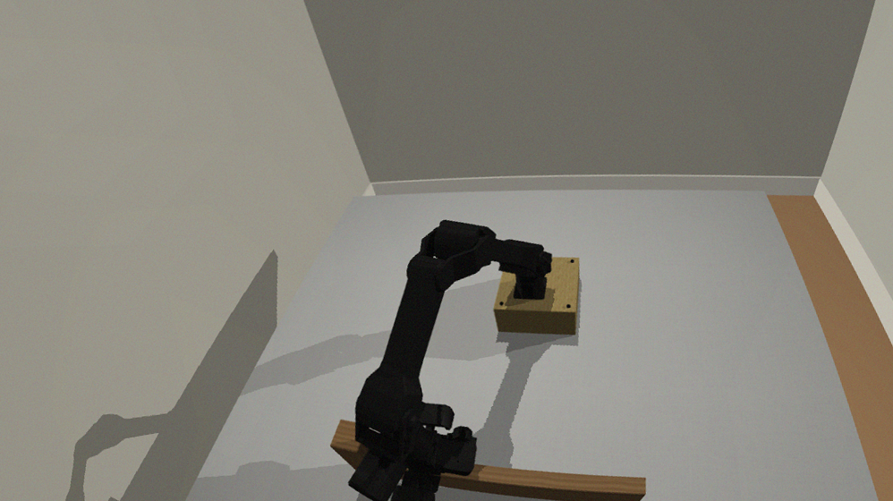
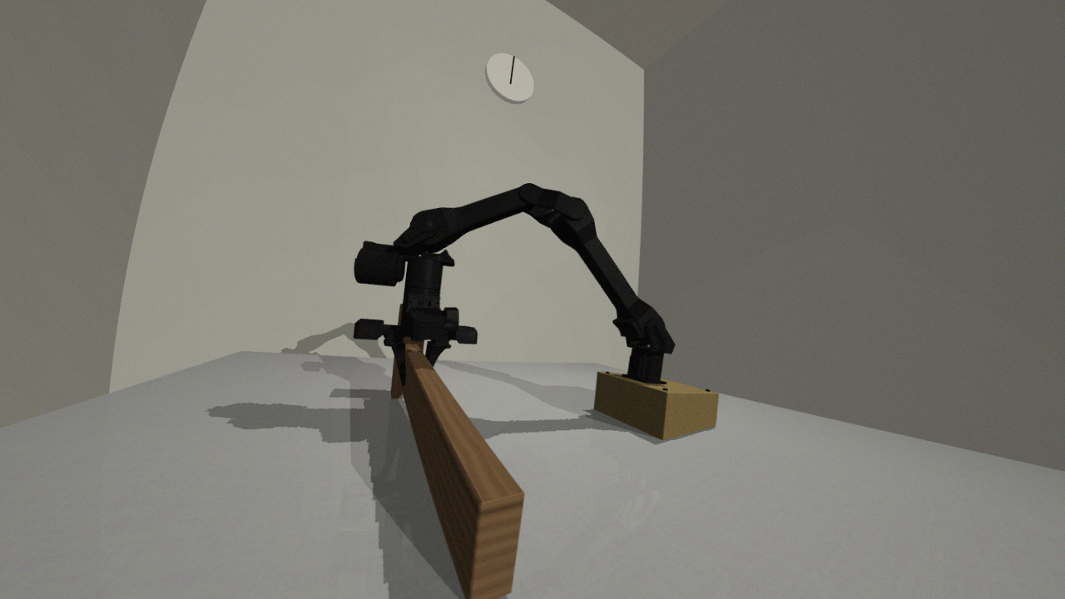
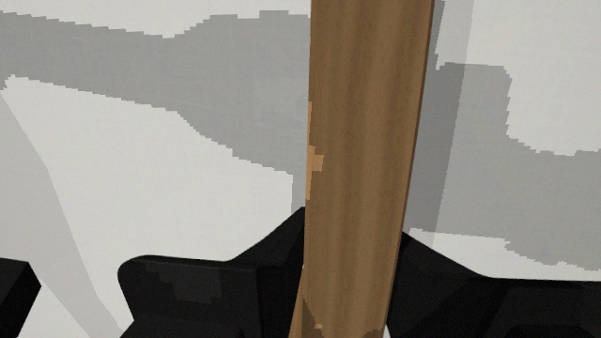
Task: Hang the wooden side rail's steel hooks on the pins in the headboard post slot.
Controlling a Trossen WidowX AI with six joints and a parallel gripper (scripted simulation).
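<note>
The wooden side rail (image 1: 554, 484) (image 2: 455, 439) (image 3: 366, 117) runs from under my gripper to its far end, at the lower right in the top view and nearest the lens in the exterior view. My gripper (image 2: 417, 363) (image 3: 333, 215) points down and is shut on the rail, one finger on each side. The headboard post (image 1: 343, 433) (image 2: 396, 381) stands upright behind the gripper, on the side away from the rail's far end. The arm covers much of it. The hooks, pins and slot are hidden, so I cannot tell whether they touch. Whether the far end touches the table is unclear.
The arm reaches over from its base on a yellowish wooden block (image 1: 537, 324) (image 2: 632, 403), to the right of the rail in the exterior view. A brown strip (image 1: 856, 342) runs along the right side in the top view. Walls surround the grey table top (image 1: 692, 337).
</note>
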